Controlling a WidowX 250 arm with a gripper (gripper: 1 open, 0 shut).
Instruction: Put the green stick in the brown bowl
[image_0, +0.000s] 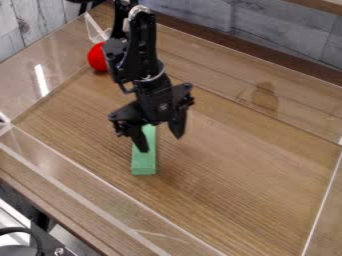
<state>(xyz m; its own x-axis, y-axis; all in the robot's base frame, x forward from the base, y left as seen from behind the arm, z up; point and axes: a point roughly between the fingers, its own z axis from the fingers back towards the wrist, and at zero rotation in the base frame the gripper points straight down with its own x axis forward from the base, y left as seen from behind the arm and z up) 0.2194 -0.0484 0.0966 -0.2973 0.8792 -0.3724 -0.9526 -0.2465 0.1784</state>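
The black robot gripper (150, 122) hangs spread over the flat light-green stick (144, 157), which lies lengthwise on the brown wooden table (241, 170); presumably its fingers must straddle it before closing.

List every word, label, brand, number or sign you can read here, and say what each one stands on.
No readable text anywhere.
Green stick: no marking shows.
Red ball: none seen.
Gripper: no lettering can be made out.
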